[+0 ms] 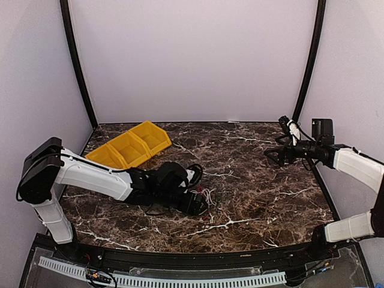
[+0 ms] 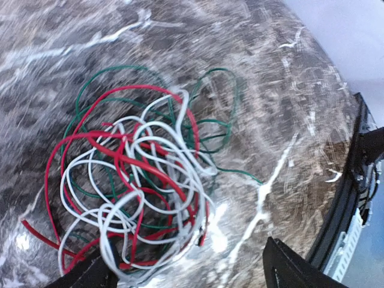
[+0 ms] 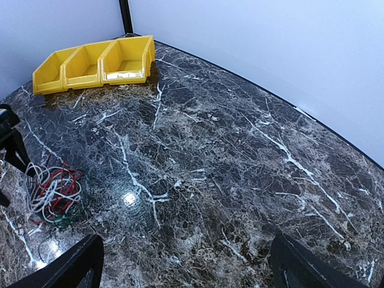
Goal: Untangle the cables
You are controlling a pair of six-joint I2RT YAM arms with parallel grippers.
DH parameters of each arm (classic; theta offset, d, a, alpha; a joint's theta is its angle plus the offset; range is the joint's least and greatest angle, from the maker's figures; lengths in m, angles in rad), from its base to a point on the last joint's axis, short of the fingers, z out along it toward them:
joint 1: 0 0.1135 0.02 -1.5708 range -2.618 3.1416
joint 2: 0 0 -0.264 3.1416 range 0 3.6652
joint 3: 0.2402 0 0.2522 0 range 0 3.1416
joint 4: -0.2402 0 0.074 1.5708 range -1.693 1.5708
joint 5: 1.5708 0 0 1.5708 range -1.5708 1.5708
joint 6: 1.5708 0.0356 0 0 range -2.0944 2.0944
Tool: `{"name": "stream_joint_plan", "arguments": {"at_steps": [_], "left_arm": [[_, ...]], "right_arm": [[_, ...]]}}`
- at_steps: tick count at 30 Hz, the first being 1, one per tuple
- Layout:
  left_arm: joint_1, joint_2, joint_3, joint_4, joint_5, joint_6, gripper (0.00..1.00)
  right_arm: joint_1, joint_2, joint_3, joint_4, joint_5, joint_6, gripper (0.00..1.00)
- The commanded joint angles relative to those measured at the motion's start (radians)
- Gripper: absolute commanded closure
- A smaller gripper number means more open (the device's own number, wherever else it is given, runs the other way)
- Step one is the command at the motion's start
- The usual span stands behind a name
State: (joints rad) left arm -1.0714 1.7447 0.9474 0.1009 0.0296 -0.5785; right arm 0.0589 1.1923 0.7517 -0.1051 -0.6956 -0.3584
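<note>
The cables (image 2: 138, 180) lie as one tangled heap of thin white, red and green wires on the dark marble table (image 1: 258, 198). The heap also shows small beside the left arm's tip in the top view (image 1: 207, 194) and at the left edge of the right wrist view (image 3: 54, 192). My left gripper (image 2: 186, 271) hangs low over the heap's near edge and is open; its left finger (image 2: 87, 276) sits at the white loops, its right finger over bare marble. My right gripper (image 1: 271, 155) hovers open far off at the right, nothing between its fingers (image 3: 72, 264).
A yellow three-compartment bin (image 1: 129, 145) stands at the back left, also seen in the right wrist view (image 3: 90, 63). Pale walls close the table in behind and on both sides. The black front rail (image 2: 354, 198) runs near the heap.
</note>
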Motion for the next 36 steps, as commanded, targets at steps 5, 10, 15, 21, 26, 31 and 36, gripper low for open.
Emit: {"name": "stream_joint_plan", "arguments": {"at_steps": [5,10,15,21,26,31,36], "left_arm": [[-0.026,-0.191,0.082,-0.165,-0.116,0.277,0.05],[0.002,-0.298,0.020,-0.204,-0.159,0.302,0.04],[0.121,-0.357,-0.075,-0.119,-0.060,0.267,0.14],[0.235,-0.258,-0.076,-0.103,0.145,0.167,0.33],[0.241,-0.162,-0.085,-0.010,0.182,0.069,0.41],[0.241,-0.085,-0.084,0.074,0.258,0.023,0.48],[0.240,-0.007,-0.062,0.121,0.302,-0.004,0.56]], "right_arm": [[0.008,-0.020,-0.006,0.006,-0.023,-0.039,0.02],[0.081,0.017,0.059,-0.076,0.006,-0.098,0.13],[0.271,0.100,0.172,-0.182,0.106,-0.150,0.25],[0.437,0.242,0.325,-0.303,0.121,-0.199,0.43],[0.564,0.350,0.332,-0.283,0.138,-0.195,0.48],[0.694,0.461,0.385,-0.300,0.236,-0.217,0.45],[0.751,0.541,0.451,-0.332,0.255,-0.215,0.44]]}}
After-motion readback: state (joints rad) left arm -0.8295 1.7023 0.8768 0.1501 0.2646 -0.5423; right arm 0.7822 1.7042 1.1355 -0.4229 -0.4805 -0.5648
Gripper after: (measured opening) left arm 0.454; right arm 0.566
